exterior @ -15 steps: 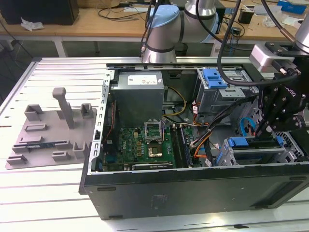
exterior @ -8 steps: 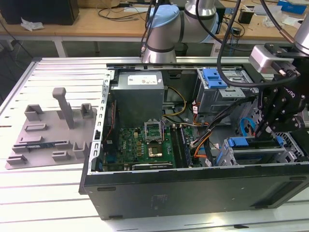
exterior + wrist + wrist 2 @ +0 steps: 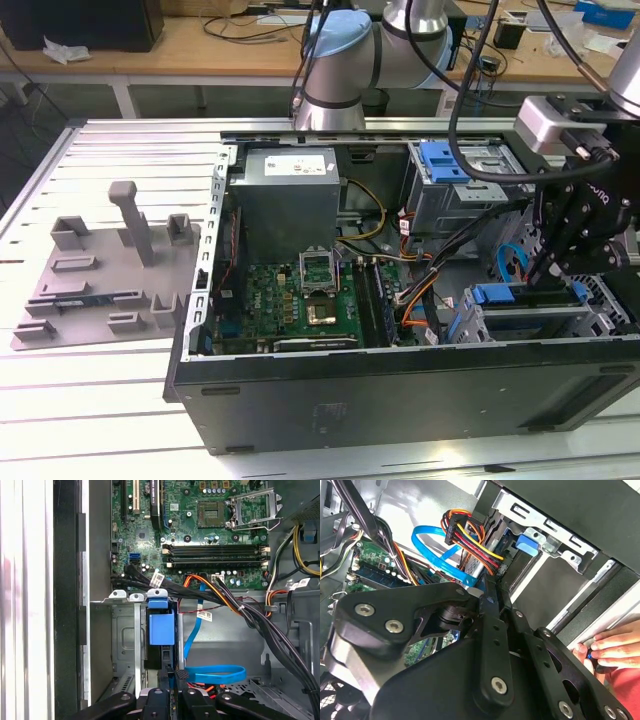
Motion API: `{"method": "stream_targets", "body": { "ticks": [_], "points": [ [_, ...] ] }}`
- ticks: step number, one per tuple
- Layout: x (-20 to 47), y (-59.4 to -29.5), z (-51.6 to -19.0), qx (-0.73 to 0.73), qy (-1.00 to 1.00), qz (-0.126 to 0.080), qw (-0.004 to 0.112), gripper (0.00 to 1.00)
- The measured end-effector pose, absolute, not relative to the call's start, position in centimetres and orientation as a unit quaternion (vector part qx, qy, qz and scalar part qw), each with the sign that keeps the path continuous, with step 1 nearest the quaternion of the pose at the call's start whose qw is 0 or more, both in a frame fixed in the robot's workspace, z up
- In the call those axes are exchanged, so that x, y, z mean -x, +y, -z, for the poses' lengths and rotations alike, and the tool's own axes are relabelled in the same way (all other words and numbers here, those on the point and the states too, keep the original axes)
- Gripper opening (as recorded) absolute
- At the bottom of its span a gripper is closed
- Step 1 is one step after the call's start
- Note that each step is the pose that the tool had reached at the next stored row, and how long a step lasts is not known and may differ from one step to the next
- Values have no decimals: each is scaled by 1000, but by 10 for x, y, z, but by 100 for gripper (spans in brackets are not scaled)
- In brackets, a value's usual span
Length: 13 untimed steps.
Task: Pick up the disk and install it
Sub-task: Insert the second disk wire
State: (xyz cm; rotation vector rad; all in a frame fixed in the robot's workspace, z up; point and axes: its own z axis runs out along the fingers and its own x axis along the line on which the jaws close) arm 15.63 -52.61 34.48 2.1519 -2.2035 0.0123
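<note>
Exterior view, read from its left to its right: a grey moulded fixture tray (image 3: 105,265) lies on the slatted metal surface (image 3: 90,420) near its left edge; beside it stands the open black computer case (image 3: 400,385), holding a large grey power-supply box (image 3: 290,195) against its far wall, a green motherboard (image 3: 290,305) on its floor, and a grey metal drive cage with a blue latch (image 3: 455,175) toward its far right corner. At the near right corner the black hand (image 3: 550,265) reaches down into a second drive bay, where the disk (image 3: 530,300), a flat silver drive in a blue plastic carrier, sits on edge between the bay rails. In the first wrist view the blue carrier (image 3: 161,625) lies directly ahead of the fingers, which appear drawn close about its rear edge; whether they actually clamp it cannot be told. The drive is judged rigid, fairly heavy and shock-sensitive, best held by its carrier's side edges, clear of label and connectors. The arm (image 3: 345,60) reaches from the far side, wrist turned down. A person's hands are beyond the case edge.
</note>
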Motion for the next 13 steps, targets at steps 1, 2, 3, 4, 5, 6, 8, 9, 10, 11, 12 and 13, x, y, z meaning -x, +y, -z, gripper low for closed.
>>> {"method": "stream_targets", "body": {
  "ticks": [1, 2, 3, 4, 5, 6, 8, 9, 10, 11, 12, 13],
  "points": [
    [-156, -526, -344, -698, -715, -4, 31, 16],
    [-156, -526, -344, -698, -715, -4, 31, 16],
    [-156, -526, -344, -698, -715, -4, 31, 16],
    [-156, -526, -343, -698, -715, -4, 31, 16],
    [-156, -526, -343, -698, -715, -4, 31, 16],
    [-156, -526, -343, -698, -715, -4, 31, 16],
    [-156, -526, -342, -698, -715, -4, 31, 16],
    [-156, -526, -342, -698, -715, -4, 31, 16],
    [-156, -526, -341, -698, -715, -4, 31, 16],
    [-156, -526, -341, -698, -715, -4, 31, 16],
    [-156, -526, -340, -698, -715, -4, 31, 16],
    [-156, -526, -340, -698, -715, -4, 31, 16]
  ]
}}
